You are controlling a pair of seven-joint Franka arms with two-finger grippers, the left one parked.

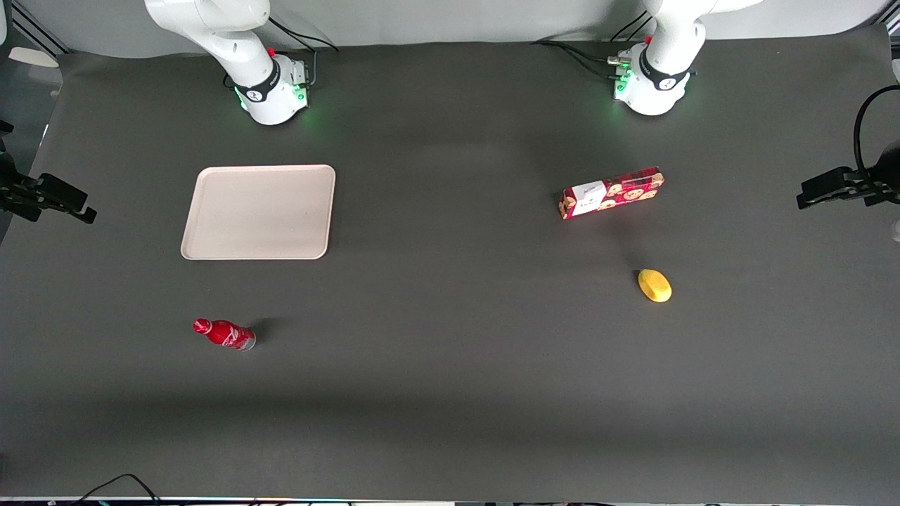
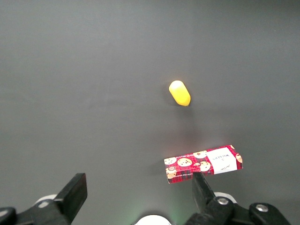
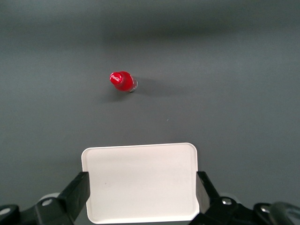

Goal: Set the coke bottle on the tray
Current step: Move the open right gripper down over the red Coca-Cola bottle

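The coke bottle (image 1: pixel 225 334) is small and red with a red cap and silvery base. It seems to stand upright on the dark table mat, nearer the front camera than the tray and apart from it. The tray (image 1: pixel 259 212) is a flat beige rectangle with a low rim and nothing on it. It lies in front of the working arm's base. My gripper (image 3: pixel 140 192) shows in the front view. In the right wrist view it hangs high above the tray (image 3: pixel 140 180), open wide, with nothing between its fingers. The coke bottle (image 3: pixel 123 82) stands past the tray's edge there.
A red cookie box (image 1: pixel 612 192) and a yellow lemon-like object (image 1: pixel 654 285) lie toward the parked arm's end of the table. Both also show in the left wrist view, the box (image 2: pixel 204 164) and the yellow object (image 2: pixel 179 93). Black grippers (image 1: pixel 42 197) jut in at the table's side edges.
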